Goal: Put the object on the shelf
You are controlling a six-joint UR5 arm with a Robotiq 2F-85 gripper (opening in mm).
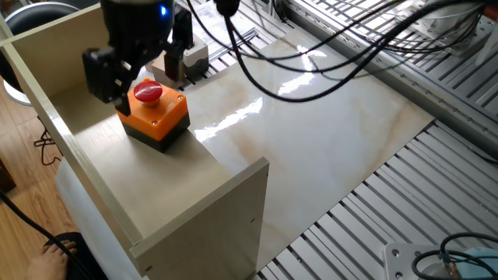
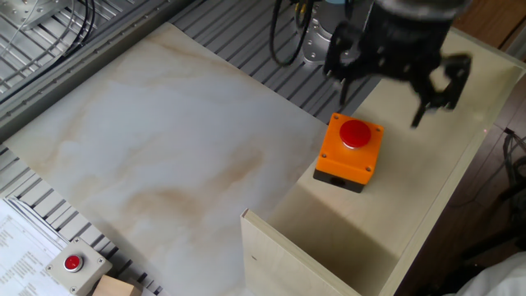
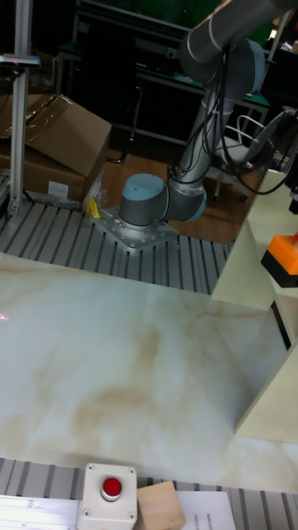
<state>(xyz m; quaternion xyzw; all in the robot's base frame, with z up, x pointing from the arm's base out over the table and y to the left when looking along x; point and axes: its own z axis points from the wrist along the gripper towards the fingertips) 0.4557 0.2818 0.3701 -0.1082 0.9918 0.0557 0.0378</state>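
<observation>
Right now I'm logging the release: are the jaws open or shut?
Open. The gripper hangs above the button box with its jaws spread apart, touching nothing; the box sits alone on the shelf.

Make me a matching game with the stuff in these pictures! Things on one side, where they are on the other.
Things:
1. orange button box
2. hand
3. grey button box
4. brown block

Places:
A. up above the orange box, open
B. on the shelf panel
C. right beside the grey box
D. near table edge, by a printed sheet

Pairs: 1-B, 2-A, 3-D, 4-C
</observation>
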